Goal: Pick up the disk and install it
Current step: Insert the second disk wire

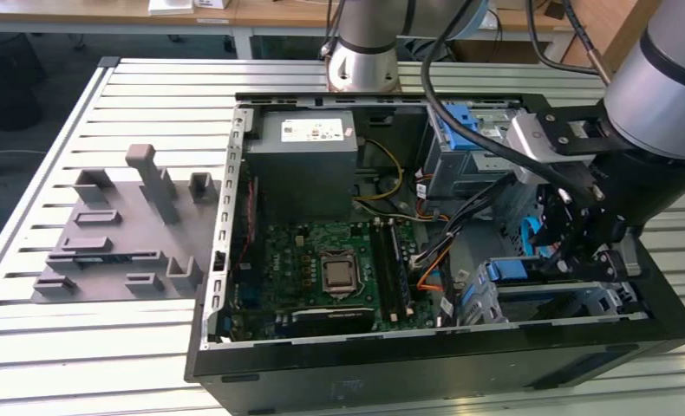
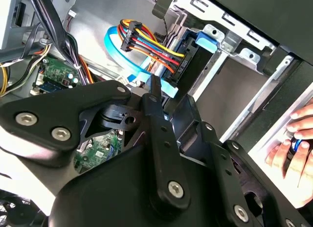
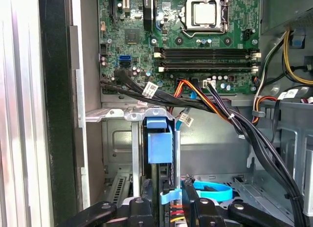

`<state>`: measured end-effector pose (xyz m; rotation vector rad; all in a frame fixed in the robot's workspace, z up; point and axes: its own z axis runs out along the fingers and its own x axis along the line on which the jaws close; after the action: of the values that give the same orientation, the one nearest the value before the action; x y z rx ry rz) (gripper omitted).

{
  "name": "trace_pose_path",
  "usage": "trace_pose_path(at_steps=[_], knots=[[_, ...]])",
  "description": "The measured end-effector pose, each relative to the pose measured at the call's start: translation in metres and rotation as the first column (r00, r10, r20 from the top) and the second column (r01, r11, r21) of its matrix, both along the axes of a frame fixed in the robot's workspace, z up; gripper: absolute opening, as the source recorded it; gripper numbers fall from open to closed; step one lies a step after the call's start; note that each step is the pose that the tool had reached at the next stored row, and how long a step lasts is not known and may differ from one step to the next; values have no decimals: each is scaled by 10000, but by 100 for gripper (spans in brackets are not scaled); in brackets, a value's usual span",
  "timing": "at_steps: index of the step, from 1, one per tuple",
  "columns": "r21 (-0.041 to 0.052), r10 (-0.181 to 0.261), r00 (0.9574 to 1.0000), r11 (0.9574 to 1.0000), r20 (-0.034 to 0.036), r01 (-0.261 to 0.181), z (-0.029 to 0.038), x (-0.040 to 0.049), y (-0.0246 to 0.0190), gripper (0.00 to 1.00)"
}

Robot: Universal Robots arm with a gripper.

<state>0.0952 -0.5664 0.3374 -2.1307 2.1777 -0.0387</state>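
Starting far out to the side of the tool (image 1: 585,260) in the exterior view: there's a grey fixture block (image 1: 123,234) sitting on the slatted desk (image 1: 42,347), well clear of everything. Next comes the open case (image 1: 435,373), lying on its side so the bays face up. I'd guess that's so you can come straight down into it. The motherboard (image 1: 319,269) is between that block and your tool.

Your tool is down inside the case at the drive cage (image 3: 110,114), right on top of the disk (image 3: 159,146). The disk looks already slotted into the cage, standing on edge between the metal walls, with its blue rail showing. As far as I can judge, its long axis runs from the tool out toward the motherboard, and the plug end is nearest the tool. The coloured power leads (image 2: 146,41) and a flat blue data cable (image 3: 210,190) sit right there.

I honestly can't tell whether the tool is clamped on the disk or loose around it — the linkage blocks that spot.

Heads up: beyond the tool there's a hand (image 2: 293,148) resting by the case edge.
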Motion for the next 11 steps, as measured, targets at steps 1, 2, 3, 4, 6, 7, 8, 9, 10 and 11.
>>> trace_pose_path(at_steps=[1, 2, 3, 4, 6, 7, 8, 9, 10, 11], knots=[[0, 0, 10000, 10000, 0, 0, 5, 0, 0, 37], [1, 0, 10000, 10000, 0, 0, 10, 0, 0, 37], [1, 0, 10000, 10000, 0, 0, 17, 0, 0, 37], [1, 0, 10000, 10000, 0, 0, 24, 0, 0, 37], [1, 0, 10000, 10000, 0, 0, 41, 0, 0, 37], [1, 0, 10000, 10000, 0, 0, 52, 0, 0, 37], [2, 0, 10000, 10000, 0, 0, 64, 0, 0, 37], [1, 0, 10000, 10000, 0, 0, 75, 0, 0, 37], [2, 0, 10000, 10000, 0, 0, 86, 0, 0, 37], [2, 0, 10000, 10000, 0, 0, 91, 0, 0, 37]])
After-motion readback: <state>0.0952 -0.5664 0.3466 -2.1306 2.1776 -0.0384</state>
